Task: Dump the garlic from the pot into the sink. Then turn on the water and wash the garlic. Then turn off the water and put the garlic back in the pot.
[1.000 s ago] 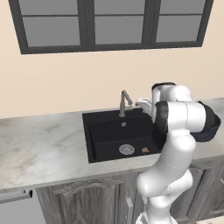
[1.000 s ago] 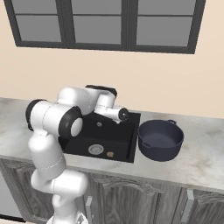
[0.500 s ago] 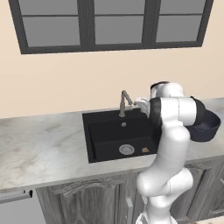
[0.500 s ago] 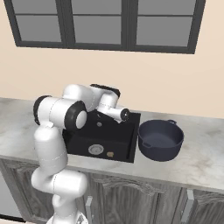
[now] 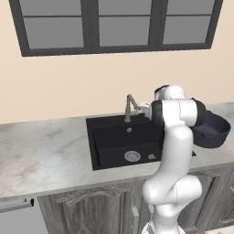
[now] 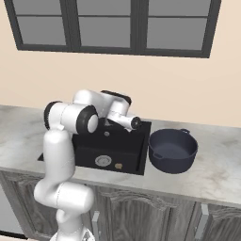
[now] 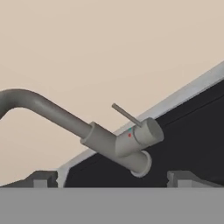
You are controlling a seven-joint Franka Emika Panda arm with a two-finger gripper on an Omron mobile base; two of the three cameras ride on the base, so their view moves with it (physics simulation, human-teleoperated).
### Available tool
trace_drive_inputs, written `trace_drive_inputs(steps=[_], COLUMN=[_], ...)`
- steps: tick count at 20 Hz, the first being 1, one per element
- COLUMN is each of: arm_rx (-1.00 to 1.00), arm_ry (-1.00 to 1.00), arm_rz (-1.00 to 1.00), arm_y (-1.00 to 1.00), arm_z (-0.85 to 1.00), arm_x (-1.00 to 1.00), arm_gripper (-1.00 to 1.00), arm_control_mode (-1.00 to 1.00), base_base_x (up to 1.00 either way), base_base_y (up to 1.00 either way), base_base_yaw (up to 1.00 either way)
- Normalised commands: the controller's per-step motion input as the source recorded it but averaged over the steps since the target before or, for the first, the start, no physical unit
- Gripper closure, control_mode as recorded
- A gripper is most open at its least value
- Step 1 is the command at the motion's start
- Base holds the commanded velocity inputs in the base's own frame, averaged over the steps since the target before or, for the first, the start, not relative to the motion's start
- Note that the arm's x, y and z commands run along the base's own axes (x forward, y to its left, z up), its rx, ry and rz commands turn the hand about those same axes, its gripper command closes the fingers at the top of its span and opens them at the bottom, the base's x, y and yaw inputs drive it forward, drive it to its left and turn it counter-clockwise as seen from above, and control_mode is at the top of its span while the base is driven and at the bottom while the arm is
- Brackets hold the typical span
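Note:
The garlic (image 5: 151,156) is a tiny tan lump on the floor of the black sink (image 5: 112,137), just right of the round steel drain (image 5: 132,156); the right base view shows the garlic (image 6: 118,165) near the sink's (image 6: 84,149) front right corner. On the counter to the sink's right stands the dark navy pot (image 5: 211,131) (image 6: 172,150), upright. My gripper (image 5: 144,109) hovers beside the grey faucet (image 5: 130,108) at the back of the basin. In the hand view the gripper (image 7: 113,179) is open, its fingertips (image 7: 42,178) straddling the faucet base (image 7: 118,145) below the thin lever (image 7: 126,115).
A marble counter (image 5: 41,153) runs to the left of the sink, with wall and dark-framed window (image 5: 114,23) behind. My white arm (image 5: 176,137) stands in front of the basin. No water flows from the spout.
The elbow has swung in from the right, so the arm stands more upright. The hand has stayed by the faucet, jaws still wide. Garlic and pot have not moved.

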Motion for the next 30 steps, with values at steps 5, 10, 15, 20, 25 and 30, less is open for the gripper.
trace_drive_inputs(steps=[5,10,15,20,25,30], arm_rx=[0.00,0.00,0.00,0.00,0.00,0.00], arm_ry=[0.00,0.00,-0.01,0.00,0.00,0.00], arm_rz=[0.00,0.00,0.00,0.00,0.00,0.00], arm_y=[-0.05,-0.04,0.00,0.00,0.00,0.00], arm_z=[-0.12,-0.08,-0.09,-0.11,-0.09,-0.04], arm_x=[0.28,0.25,0.21,0.22,0.20,0.21], arm_gripper=[-1.00,-1.00,-1.00,-1.00,-1.00,-1.00], arm_control_mode=[-1.00,-1.00,-1.00,-1.00,-1.00,-1.00], base_base_x=[0.00,0.00,0.00,0.00,0.00,0.00], base_base_y=[0.00,0.00,0.00,0.00,0.00,0.00], base_base_yaw=[0.00,0.00,0.00,0.00,0.00,0.00])
